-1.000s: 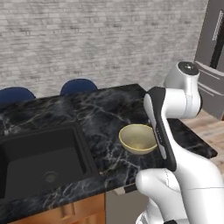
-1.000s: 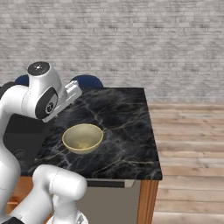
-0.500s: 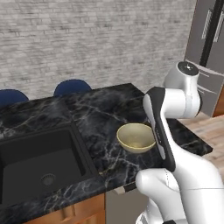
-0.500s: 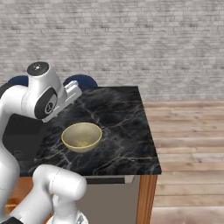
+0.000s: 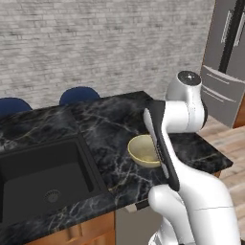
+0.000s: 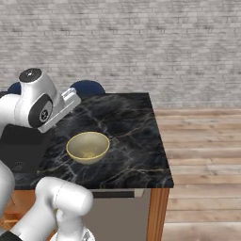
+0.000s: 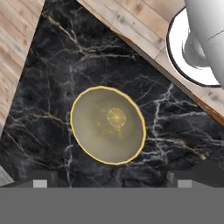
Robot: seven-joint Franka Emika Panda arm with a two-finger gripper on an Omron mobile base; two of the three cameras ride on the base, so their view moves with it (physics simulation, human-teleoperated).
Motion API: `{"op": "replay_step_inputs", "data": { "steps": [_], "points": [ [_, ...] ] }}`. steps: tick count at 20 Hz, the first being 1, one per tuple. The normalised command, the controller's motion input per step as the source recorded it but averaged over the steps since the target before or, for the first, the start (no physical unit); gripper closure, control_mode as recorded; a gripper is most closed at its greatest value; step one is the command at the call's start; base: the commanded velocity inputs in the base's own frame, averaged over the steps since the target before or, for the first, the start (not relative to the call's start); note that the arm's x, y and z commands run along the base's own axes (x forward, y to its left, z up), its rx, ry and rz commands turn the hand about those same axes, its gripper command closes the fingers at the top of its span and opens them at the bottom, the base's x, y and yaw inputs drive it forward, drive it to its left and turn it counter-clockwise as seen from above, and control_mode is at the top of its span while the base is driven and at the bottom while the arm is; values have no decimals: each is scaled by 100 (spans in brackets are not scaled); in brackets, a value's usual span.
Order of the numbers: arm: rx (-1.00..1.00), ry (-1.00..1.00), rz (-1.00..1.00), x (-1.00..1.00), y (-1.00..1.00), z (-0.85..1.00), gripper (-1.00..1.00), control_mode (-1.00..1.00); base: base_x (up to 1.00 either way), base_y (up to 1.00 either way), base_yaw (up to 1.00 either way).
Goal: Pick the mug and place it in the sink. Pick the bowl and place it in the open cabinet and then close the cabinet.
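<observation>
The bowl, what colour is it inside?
The bowl is olive-yellow inside with a pale yellow rim, clearest in the hand view.

The hand (image 7: pixel 109 183) points straight down, fingers spread wide (nothing between them).

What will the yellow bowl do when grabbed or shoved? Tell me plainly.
The bowl looks stiff and smooth, so it would likely hold its shape. Its wide, rounded wall may slip from the fingers unless pinched at the rim. Sitting upright on the glossy marble counter, it would probably slide rather than tip when pushed.
</observation>
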Motion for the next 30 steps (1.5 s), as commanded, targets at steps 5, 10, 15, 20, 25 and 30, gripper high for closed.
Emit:
{"op": "replay_step_inputs", "data": {
  "steps": [5,10,15,20,25,30],
  "points": [
    [-9,6,-31,0,84,-12,-100,-100,0,0,0],
    [7,13,-31,-2,20,-26,-100,-100,0,0,0],
    [14,8,-17,-18,0,-49,-100,-100,0,0,0],
    [-5,1,-2,0,8,-39,-100,-100,0,0,0],
    [-5,0,0,0,7,-48,-100,-100,0,0,0],
    [0,0,-3,0,4,-52,-100,-100,0,0,0]
  ]
}}
